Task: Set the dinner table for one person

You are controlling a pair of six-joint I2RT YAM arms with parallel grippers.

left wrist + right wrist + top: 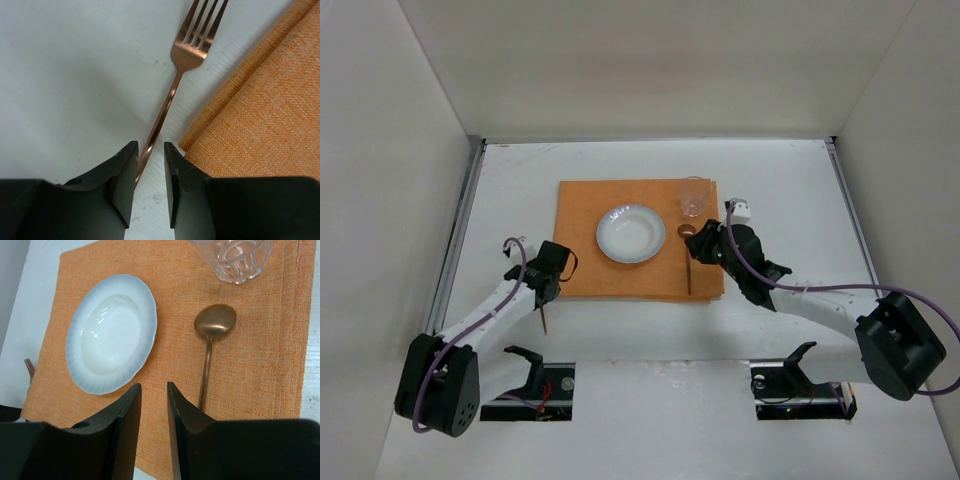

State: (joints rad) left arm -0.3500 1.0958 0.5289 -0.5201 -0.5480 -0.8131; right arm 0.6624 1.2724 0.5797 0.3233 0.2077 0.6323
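The white dinner table holds an orange mat. On the mat are a white plate, a clear glass and a copper spoon. A copper fork lies on the bare table just left of the mat's corner. My left gripper is open low over the fork's handle, which runs between the fingertips close to the left one. My right gripper is open and empty above the mat, with the plate to its left and the spoon by its fingertips.
Grey rails run along the table's left edge and right edge. White walls enclose the sides and back. The glass stands just beyond the spoon's bowl. The fork's handle end shows below the left gripper.
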